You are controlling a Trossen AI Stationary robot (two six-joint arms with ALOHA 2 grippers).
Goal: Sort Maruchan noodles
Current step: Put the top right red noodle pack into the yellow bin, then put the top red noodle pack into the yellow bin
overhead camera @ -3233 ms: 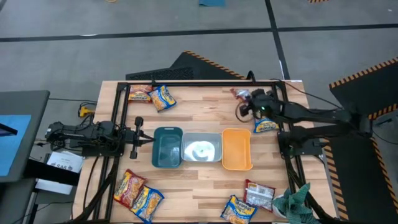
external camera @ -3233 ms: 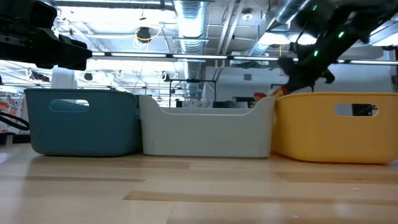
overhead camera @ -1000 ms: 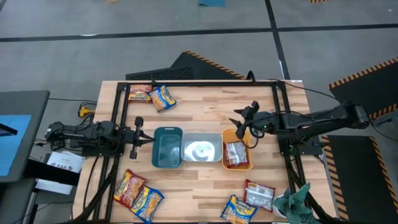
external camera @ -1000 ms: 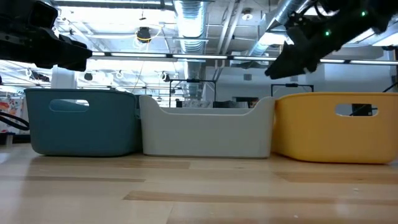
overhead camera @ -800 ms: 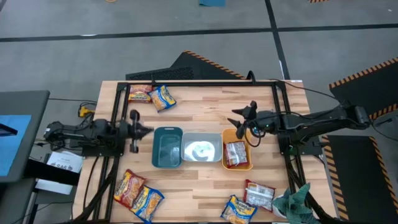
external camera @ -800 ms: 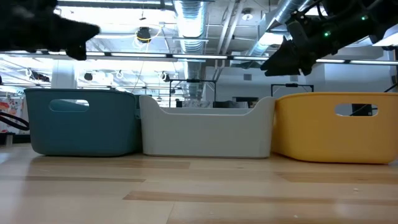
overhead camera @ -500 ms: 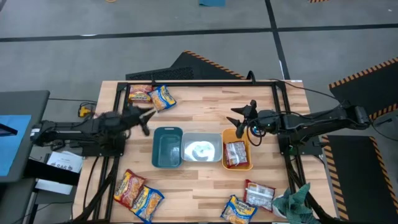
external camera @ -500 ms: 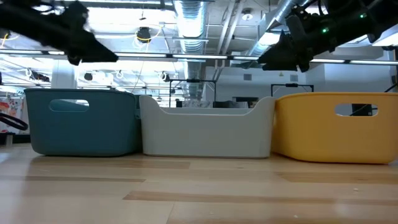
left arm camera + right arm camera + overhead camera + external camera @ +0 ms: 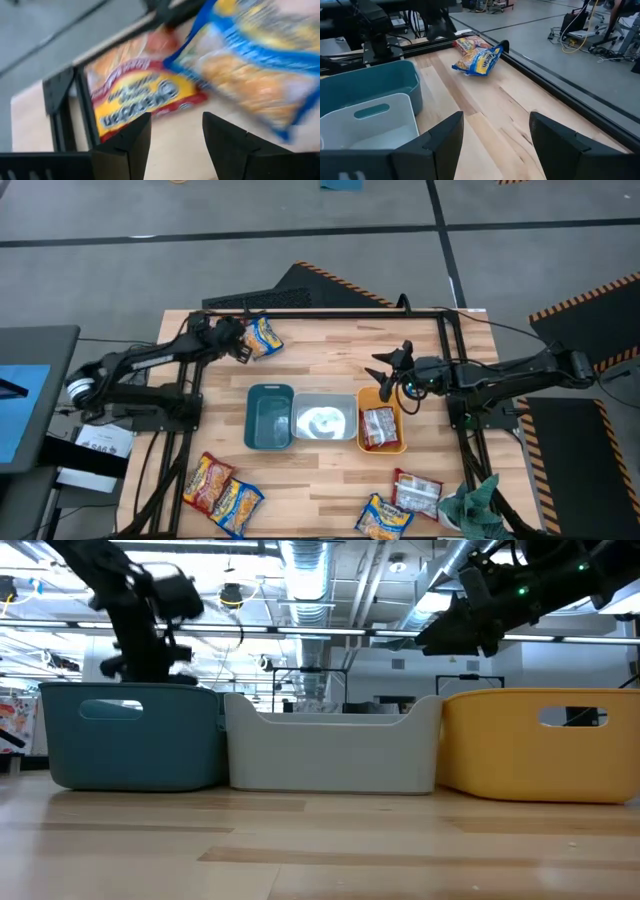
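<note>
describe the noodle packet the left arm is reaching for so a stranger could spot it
Start at the far left corner of the wooden slatted table, where the left tool hovers. Two crinkly plastic packets lie there; it is the red-orange packet against the black frame rail, not the yellow-and-blue packet beside it.

Three bins sit side by side on the wooden table [image 9: 330,360]: a teal bin [image 9: 269,417], a light grey bin [image 9: 324,418], an orange bin [image 9: 381,404].
</note>
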